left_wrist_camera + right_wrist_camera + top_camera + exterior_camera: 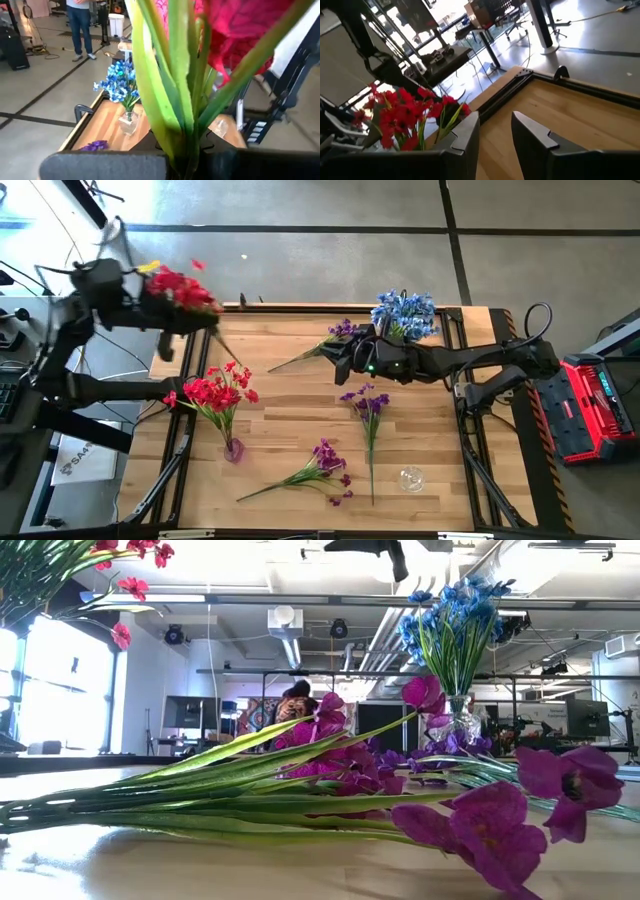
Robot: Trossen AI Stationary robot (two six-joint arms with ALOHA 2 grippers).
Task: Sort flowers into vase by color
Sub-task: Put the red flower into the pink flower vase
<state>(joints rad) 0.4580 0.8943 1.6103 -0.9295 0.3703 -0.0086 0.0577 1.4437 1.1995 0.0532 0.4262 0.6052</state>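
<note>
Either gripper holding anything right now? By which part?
Left gripper is shut on a red flower, gripping its green stems. Right gripper is open, empty.

In the left wrist view, the left tool's fingertips are hidden behind the green stems (175, 100) and the dark housing at the frame's lower edge, and the red blossom (240, 30) is blurred and cut off by the top edge. In the low view, a person (292, 700) behind the table is mostly hidden by the purple flowers (330, 740), and the red flowers (125, 585) are cut off at the upper left corner. In the high view, the clear vase (411, 478) near the table's front edge is too small and faint to make out in detail.
</note>
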